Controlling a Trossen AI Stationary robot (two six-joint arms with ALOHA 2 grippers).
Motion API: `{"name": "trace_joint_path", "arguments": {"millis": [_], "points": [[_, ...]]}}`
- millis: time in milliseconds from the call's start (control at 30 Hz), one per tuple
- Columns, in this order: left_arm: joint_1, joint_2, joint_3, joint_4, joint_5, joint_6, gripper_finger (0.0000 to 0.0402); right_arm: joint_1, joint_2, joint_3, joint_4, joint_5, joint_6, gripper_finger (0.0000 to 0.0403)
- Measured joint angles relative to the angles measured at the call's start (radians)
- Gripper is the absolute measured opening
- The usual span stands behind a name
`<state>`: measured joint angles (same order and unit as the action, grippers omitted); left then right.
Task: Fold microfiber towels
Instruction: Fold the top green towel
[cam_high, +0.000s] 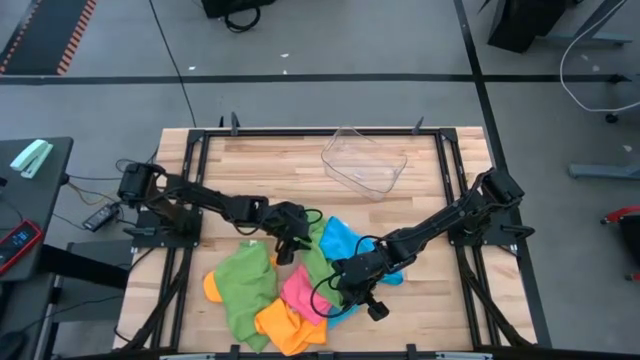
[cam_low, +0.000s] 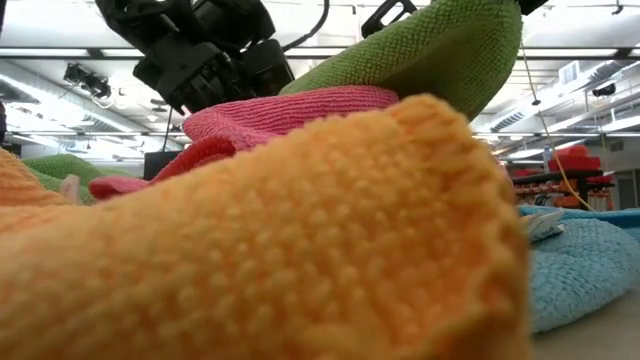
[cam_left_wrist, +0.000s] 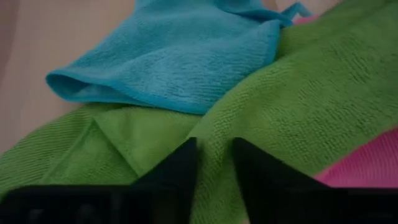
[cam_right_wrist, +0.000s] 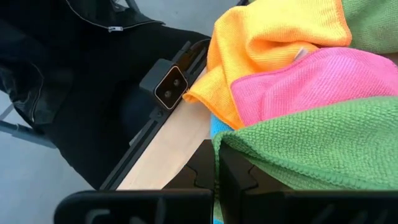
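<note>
**Towels in a heap, folding barely begun**

Lower centre of the high view: I see the towels (cam_high: 275, 295) crumpled together, none folded. My left gripper (cam_high: 290, 245) pinches narrowly at a green towel (cam_left_wrist: 292, 106); my right gripper (cam_high: 352, 285) is clamped on that green cloth's edge.

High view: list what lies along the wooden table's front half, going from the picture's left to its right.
Large crumpled green microfiber towel → orange microfiber towel → pink microfiber towel → right gripper, shut on a green towel's edge → sky blue microfiber towel. The left gripper sits just behind the pile, over green cloth.
</note>
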<state>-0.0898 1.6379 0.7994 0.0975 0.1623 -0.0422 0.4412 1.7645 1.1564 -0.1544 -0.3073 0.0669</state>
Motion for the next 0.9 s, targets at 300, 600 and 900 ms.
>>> {"name": "trace_joint_path", "arguments": {"millis": [300,600,900], "points": [[-0.05,-0.128,0.0,-0.026,-0.017,0.016,0.0018,-0.006,-0.041,0.043,-0.161,0.114,-0.003,0.0008],[-0.05,-0.386,0.0,-0.051,-0.147,0.035,0.0015,-0.031,-0.23,0.05,-0.284,0.367,-0.034,0.0008],[-0.05,-0.51,0.0,-0.049,-0.237,0.101,0.0008,-0.088,-0.338,0.05,-0.339,0.447,-0.06,0.0008]]}}
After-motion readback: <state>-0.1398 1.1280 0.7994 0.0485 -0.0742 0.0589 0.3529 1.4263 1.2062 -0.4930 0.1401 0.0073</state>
